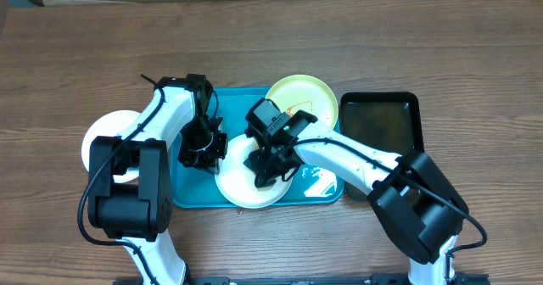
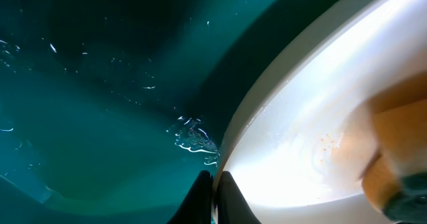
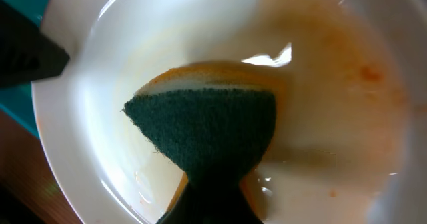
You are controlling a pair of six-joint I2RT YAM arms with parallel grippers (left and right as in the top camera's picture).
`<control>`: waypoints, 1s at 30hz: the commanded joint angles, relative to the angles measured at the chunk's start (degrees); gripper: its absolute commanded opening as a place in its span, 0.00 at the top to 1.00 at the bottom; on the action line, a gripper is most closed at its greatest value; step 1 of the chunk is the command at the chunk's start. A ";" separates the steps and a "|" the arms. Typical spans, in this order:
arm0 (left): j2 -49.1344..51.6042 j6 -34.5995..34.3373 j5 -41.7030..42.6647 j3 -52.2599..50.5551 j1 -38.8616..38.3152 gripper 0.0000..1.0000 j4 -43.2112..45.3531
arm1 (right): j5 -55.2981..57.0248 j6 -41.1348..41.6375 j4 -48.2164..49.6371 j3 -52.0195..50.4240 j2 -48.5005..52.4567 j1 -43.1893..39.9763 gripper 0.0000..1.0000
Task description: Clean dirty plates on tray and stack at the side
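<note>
Sponge (image 3: 207, 127) clamped in your right fingers (image 3: 200, 207), pressed on the smeared white plate (image 3: 87, 117). Your left fingers (image 2: 199, 199) pinch its rim over the tray (image 2: 100, 84).

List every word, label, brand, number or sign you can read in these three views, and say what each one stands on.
There is no readable text in any view.
The tray, the white plate on it, the yellow-green plate, the sponge and the black tray carry no lettering. The arms show no legible label.
</note>
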 commanded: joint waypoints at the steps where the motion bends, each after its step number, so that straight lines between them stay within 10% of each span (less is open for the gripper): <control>1: 0.85 -0.39 0.07 -0.26 -0.55 0.96 0.04 | -1.07 5.33 0.61 2.38 -4.44 -5.68 0.96; 15: -7.19 -6.12 -9.73 1.38 -0.26 0.96 0.17 | 21.55 9.29 -21.27 2.25 -14.69 -22.38 0.96; 30: -32.65 -17.68 -42.23 1.49 -5.31 0.96 3.32 | 21.14 9.31 -14.08 -11.52 -14.60 -32.85 0.96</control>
